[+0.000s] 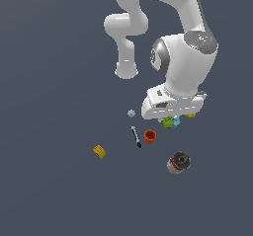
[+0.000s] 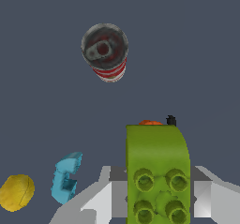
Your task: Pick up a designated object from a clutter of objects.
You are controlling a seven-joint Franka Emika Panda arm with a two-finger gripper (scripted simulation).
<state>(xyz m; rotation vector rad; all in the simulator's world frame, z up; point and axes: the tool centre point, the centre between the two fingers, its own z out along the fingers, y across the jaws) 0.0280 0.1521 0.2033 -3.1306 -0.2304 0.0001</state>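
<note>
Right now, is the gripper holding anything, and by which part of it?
Yes: the gripper holds the lime-green toy brick. In the wrist view its fingers press the brick's two opposite sides at the studded end; the rest sticks out beyond them.

Lime-green studded brick (image 2: pixel 157 171) between the hand's fingers (image 2: pixel 202 198), cyan block (image 2: pixel 65 177) just beside

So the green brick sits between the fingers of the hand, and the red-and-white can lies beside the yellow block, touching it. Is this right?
Not quite. The green brick does sit between the fingers of the hand, but the red-and-white can touches nothing. In the exterior view the yellow block lies well apart from it, toward that view's left.
</note>
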